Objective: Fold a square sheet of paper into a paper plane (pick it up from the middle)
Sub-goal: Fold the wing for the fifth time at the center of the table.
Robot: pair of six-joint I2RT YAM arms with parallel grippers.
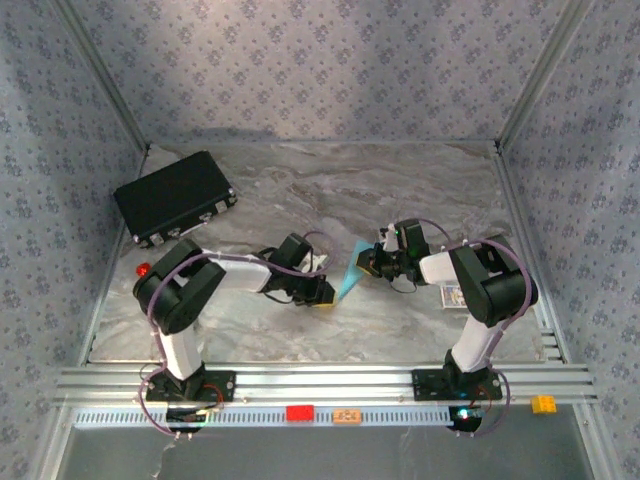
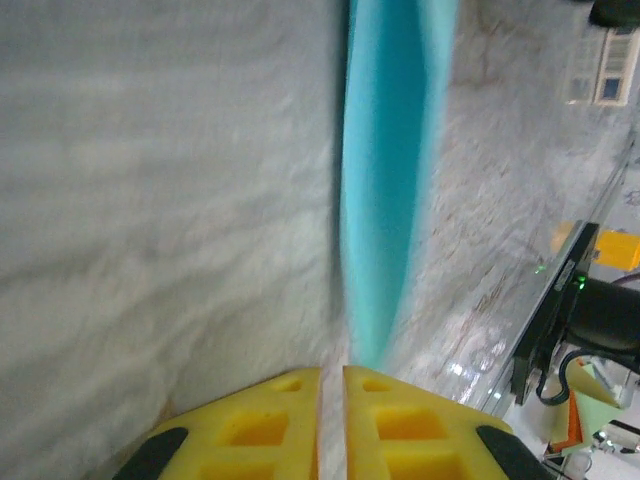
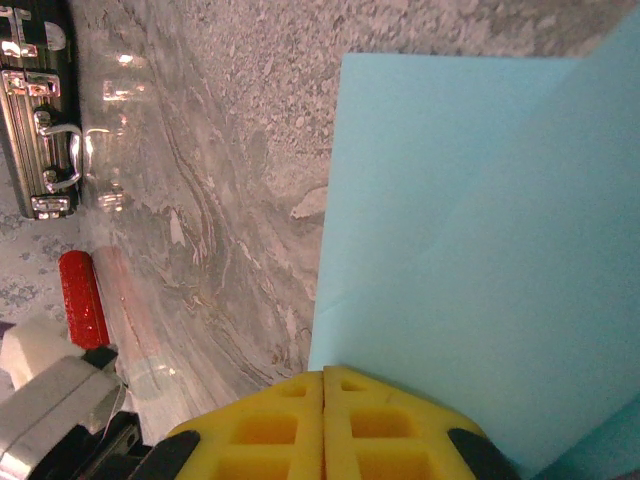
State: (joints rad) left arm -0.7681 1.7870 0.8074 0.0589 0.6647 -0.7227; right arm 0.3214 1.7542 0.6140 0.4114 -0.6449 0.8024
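sheet's down at the desk (image 1: 400,190) btw the two arms, near mid-desk. the square sheet of paper (image 1: 350,275) has one diagonal crease showing in the right wrist view (image 3: 450,250); not a dart yet, so prob early in the folding.

right arm (image 1: 470,270): right jaws pressed fully together, and the sheet's lower corner runs into their seam. looks like a nip on the very edge only.

left arm (image 1: 235,270): left jaws a hair apart, thin slit btw them. the sheet is edge-on and blurred (image 2: 385,180), its end just beyond the tips; no cyan seen in the slit, so can't tell if they have any of it.

what could go wrong:
- so little paper in the right jaws, so any tug or swing could pull the corner out & the sheet drops flat.
- thin paper held at one edge may flop or twist, so the next crease lands off-line.
- if the left jaws close while the sheet sways, they could crumple it or miss.
- both arms pulling apart w/ both gripping could tear it.
- tips are near each other, so there's a bump risk.
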